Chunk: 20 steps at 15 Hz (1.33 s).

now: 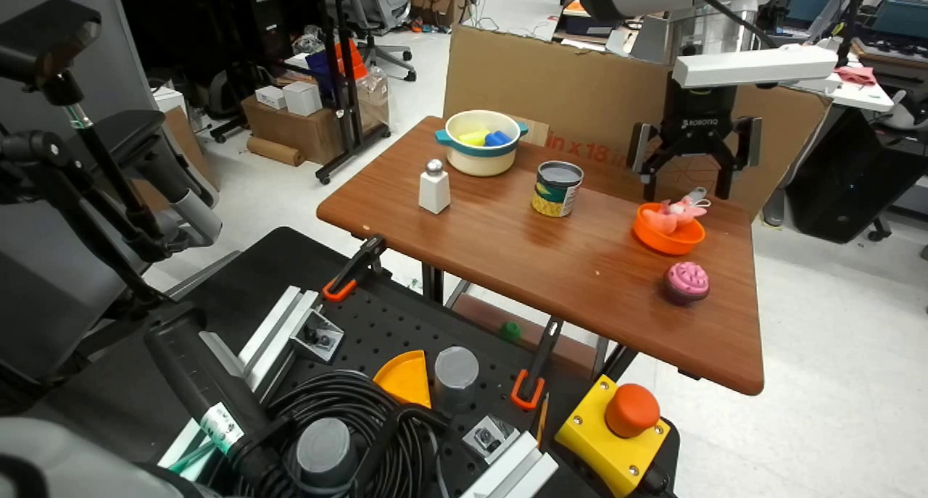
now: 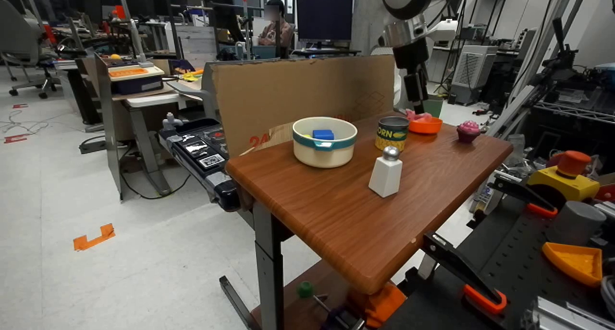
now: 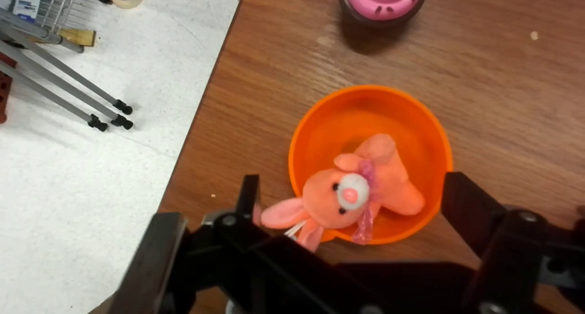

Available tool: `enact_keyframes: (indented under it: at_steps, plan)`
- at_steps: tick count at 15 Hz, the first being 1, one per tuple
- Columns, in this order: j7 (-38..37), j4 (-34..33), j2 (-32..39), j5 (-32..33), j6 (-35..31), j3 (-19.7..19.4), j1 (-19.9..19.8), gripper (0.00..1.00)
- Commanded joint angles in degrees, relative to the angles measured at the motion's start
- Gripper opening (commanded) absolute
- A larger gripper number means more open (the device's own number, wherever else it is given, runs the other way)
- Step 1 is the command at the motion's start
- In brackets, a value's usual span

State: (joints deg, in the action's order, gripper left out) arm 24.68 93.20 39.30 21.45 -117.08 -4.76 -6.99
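Hand (image 2: 419, 110) above orange bowl (image 2: 426, 127)

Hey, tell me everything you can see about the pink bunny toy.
The bunny looks like soft plush, peachy pink with a white muzzle, pink nose and small dark eyes. A sheer pink ribbon sits at its neck. It lies face up in the orange bowl, ears reaching over the rim. The open gripper hangs above without holding it; whether it touches an ear, I can't tell.

Wrist (image 2: 404, 34) points down, perhaps slightly tilted; fingers (image 1: 723, 183) spread wide.
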Motion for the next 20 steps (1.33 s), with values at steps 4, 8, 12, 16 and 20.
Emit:
enact_keyframes:
  at_steps: [4,8,12,16,20]
  plan:
    - [-0.3,5.5,-3.8,1.2,-3.8,-0.5,-0.9,1.0]
    - [0.1,5.9,-4.0,0.8,-3.9,-0.8,-1.4,1.0]
    - [0.7,4.6,-3.0,0.6,-2.7,-0.7,-1.7,1.0]
    - [1.4,3.6,-2.5,0.5,-1.8,-0.4,-1.6,1.0]
    - [1.5,2.9,-2.1,0.3,-2.0,-0.4,-1.8,1.0]
